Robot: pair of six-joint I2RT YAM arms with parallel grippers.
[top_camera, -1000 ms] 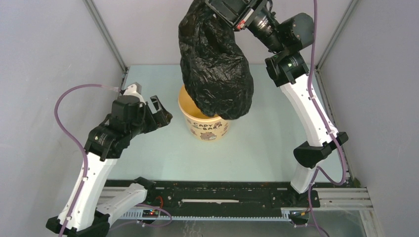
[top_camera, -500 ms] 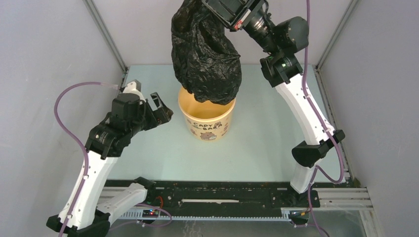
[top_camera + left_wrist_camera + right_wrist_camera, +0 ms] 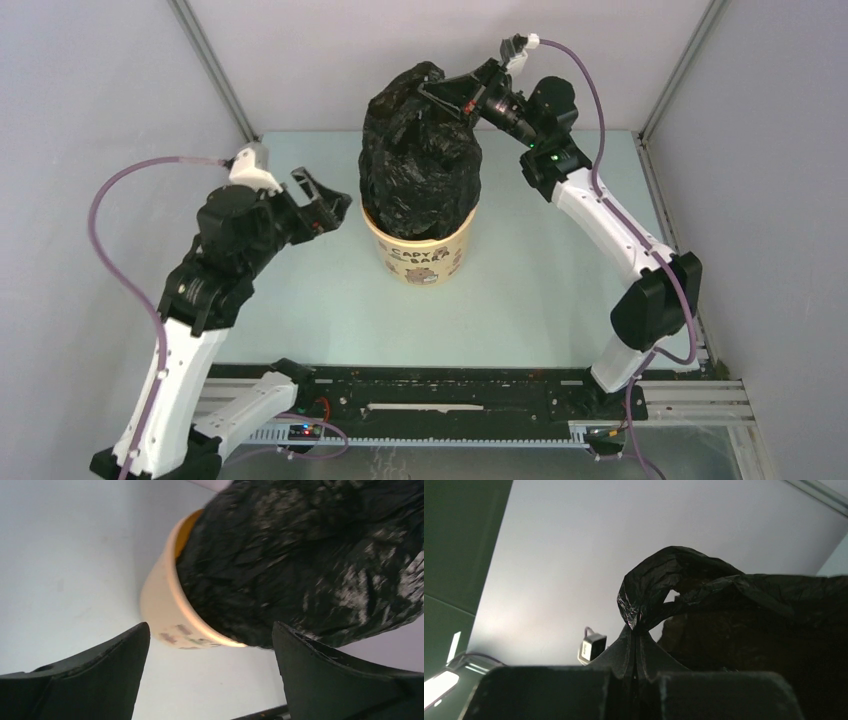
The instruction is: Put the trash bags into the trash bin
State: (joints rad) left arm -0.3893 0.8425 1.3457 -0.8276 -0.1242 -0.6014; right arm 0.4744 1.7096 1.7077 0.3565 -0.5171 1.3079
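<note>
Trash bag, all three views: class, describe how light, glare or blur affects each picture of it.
Top external: trash bag sharp, evenly lit, small glints. Left wrist: soft with blur, white glare patches towards the frame's right. Right wrist: backlit by the pale wall, nearly a silhouette.

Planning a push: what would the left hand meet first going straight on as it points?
Most likely the black trash bag where it bulges over the trash bin; depth is unclear, so the rim could come first.
</note>
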